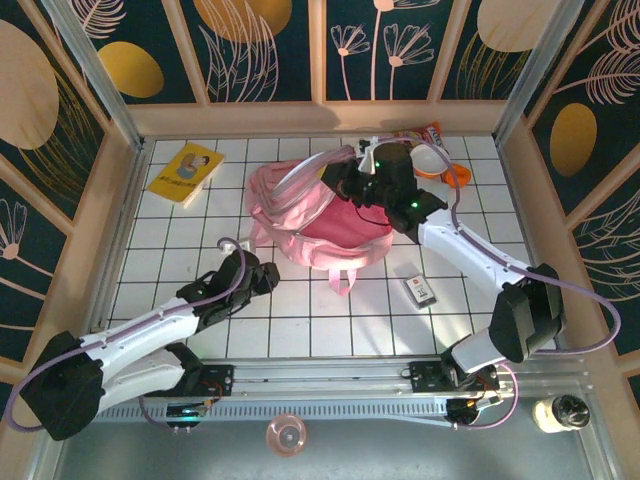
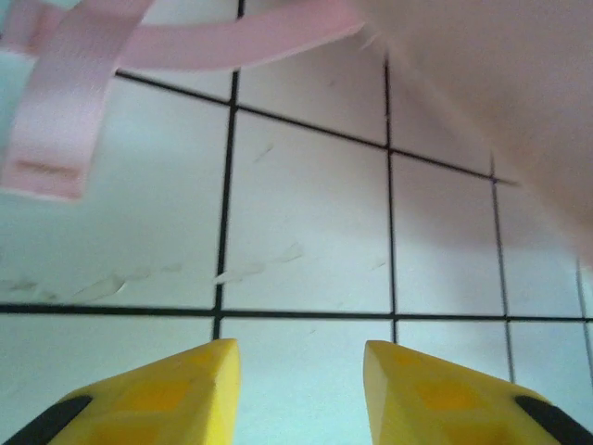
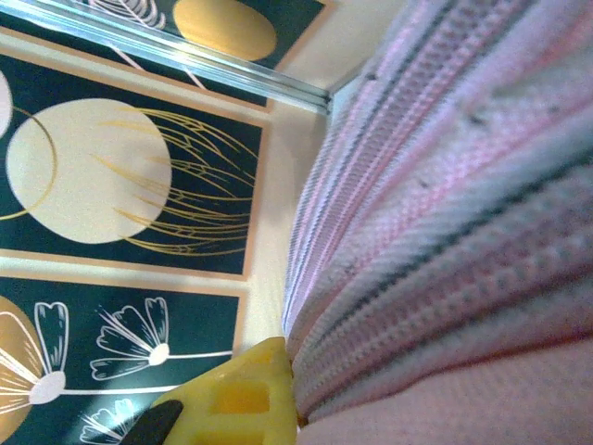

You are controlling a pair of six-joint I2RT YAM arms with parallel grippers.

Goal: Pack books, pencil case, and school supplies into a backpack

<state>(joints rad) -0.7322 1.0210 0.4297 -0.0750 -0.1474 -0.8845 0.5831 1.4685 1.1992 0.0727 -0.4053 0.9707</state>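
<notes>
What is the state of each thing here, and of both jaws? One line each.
backpack: lying on the table.
yellow booklet: flat on the table, outside the backpack.
dark labelled item: flat on the table, outside the backpack.
left gripper: jaws open, nothing between them.
right gripper: jaws shut, apparently on the backpack's webbing.

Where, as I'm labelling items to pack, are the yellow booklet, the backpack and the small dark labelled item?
yellow booklet (image 1: 186,172), top view, middle of its cover.
backpack (image 1: 322,240), top view, pink front panel.
small dark labelled item (image 1: 421,289), top view, its white label.
</notes>
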